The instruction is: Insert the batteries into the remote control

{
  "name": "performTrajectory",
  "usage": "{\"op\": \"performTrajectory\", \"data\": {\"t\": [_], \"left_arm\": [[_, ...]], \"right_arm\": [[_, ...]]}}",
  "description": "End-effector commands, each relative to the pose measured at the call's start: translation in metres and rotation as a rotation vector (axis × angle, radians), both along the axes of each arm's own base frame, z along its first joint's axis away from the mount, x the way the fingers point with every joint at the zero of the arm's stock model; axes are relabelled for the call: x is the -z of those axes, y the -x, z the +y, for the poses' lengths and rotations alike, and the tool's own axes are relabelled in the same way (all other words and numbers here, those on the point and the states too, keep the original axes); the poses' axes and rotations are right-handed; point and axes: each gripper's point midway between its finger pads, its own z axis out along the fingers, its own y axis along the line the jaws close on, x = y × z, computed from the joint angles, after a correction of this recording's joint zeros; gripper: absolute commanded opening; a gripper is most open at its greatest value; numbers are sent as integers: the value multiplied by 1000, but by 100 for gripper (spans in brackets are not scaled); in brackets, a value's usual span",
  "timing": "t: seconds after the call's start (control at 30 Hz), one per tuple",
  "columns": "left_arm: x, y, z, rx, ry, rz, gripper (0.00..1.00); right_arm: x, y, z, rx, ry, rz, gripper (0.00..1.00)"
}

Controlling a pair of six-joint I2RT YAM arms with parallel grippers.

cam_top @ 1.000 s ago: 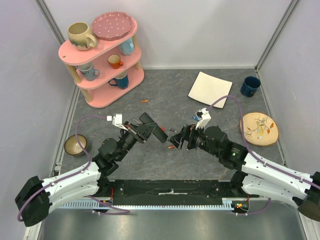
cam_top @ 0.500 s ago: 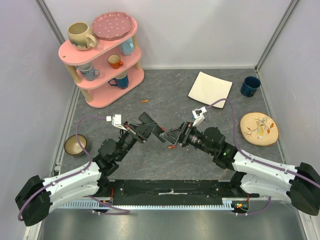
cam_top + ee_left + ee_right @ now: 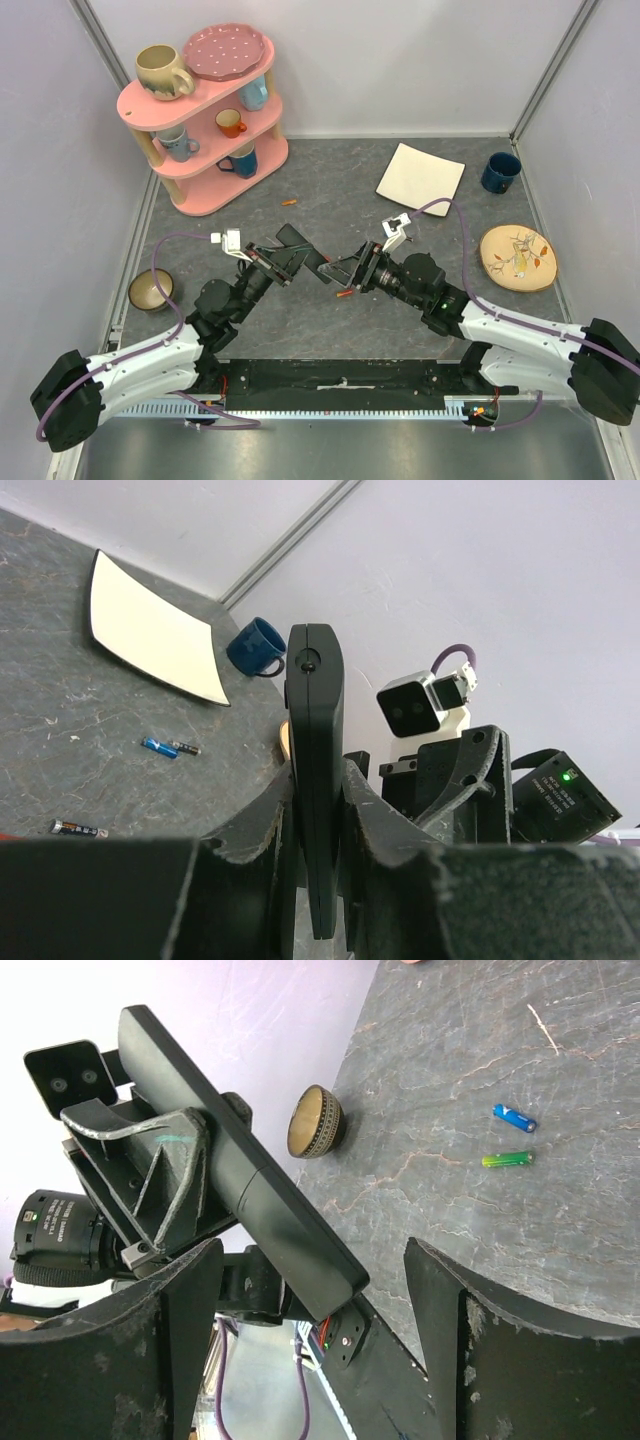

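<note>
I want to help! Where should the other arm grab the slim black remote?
Grab the slim black remote control by its free end, beyond the left end effector. Come end-on from the right, pinching its broad flat faces; it's thinnest that way.

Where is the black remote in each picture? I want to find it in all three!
Top external: the remote control is in the middle, between the two arms.
Left wrist: dead centre, standing upright between the fingers.
Right wrist: left half, a slanting black bar.
Shared landmark: the left gripper clamped on it shows in all three.
</note>
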Motion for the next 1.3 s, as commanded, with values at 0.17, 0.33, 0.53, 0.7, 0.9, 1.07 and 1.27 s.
{"op": "performTrajectory", "data": {"t": [0.17,0.33,0.53,0.7,0.9,1.07,1.27], "left_arm": [[-17,1,6,-14,49,-57,2],[-14,2,6,-11,51,-54,2],[-15,3,7,-12,53,-58,2],[-16,3,7,-10,54,-62,2],[-14,3,6,-8,52,-59,2],[-15,3,5,-4,52,-63,2],[-17,4,4,1,56,-68,2]], "right_arm": [[-11,-13,1,47,-45,-10,79],[-6,-14,1,51,-51,5,75],[-5,-15,3,50,-53,9,73],[-6,-15,3,50,-59,5,72],[-6,-17,6,47,-59,7,72],[-2,-16,7,40,-51,14,67],[3,-15,6,40,-34,22,57]]}}
